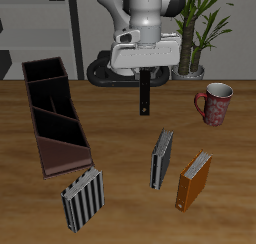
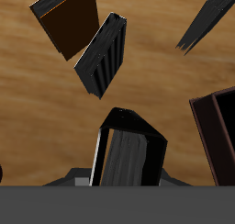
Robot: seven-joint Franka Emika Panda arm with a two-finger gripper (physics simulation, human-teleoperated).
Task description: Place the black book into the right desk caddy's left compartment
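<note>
My gripper is shut on the black book and holds it upright, well above the middle of the table. In the wrist view the black book fills the space between my fingers, with my gripper at its upper end. The right desk caddy, maroon outside and black inside, lies long on the table off to the side of the held book, apart from it. One corner of it shows in the wrist view.
A grey-and-black striped book stands near the caddy's front end. A dark ribbed book and an orange book stand nearer the table's front edge. A red mug stands farther back, near a potted plant.
</note>
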